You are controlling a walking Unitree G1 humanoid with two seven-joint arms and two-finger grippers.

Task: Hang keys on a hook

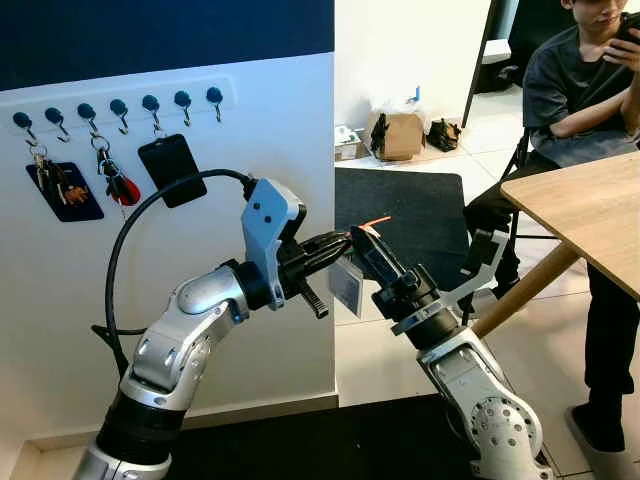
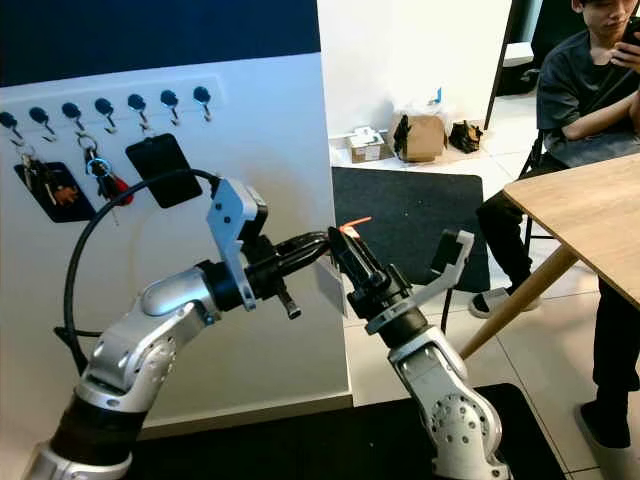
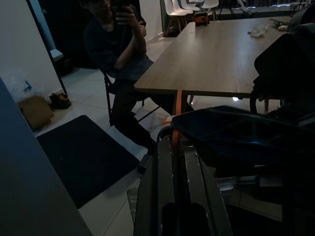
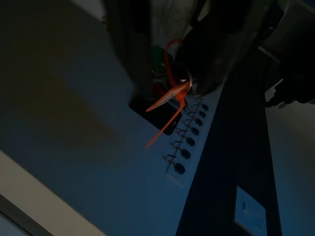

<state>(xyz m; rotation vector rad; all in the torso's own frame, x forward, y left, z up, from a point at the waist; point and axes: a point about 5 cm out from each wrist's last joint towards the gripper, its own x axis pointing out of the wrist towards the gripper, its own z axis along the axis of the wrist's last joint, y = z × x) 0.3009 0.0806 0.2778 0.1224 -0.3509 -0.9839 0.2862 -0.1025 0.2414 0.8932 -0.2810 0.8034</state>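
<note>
Both grippers are met in mid-air in front of a white wall, at about the centre of the head views. The left gripper [image 1: 338,243] is reached in from 9 o'clock, its long black fingers [image 3: 170,162] brought together on a thin orange strap [image 3: 175,129] that runs between them. The right gripper [image 1: 362,240] is raised from 5 o'clock, and its fingertips are seen touching those of the left gripper; whether its fingers are parted or together cannot be told. The orange strap's loose end [image 1: 377,221] is seen sticking out at 1 o'clock of the meeting point, and a small clear tag [image 1: 347,287] hangs just below it. The keys themselves cannot be made out at the fingers.

A row of dark hooks [image 1: 118,108] is mounted on the wall at 10 o'clock, well apart from the grippers. Bunches of keys [image 1: 112,181] and a black card holder [image 1: 172,170] are hung from hooks in that row.

A wooden table [image 1: 590,205] stands at 3 o'clock. A seated person [image 1: 570,95] is placed behind it at 1 o'clock, beside a dark mat [image 1: 410,210] on the tiled floor.
</note>
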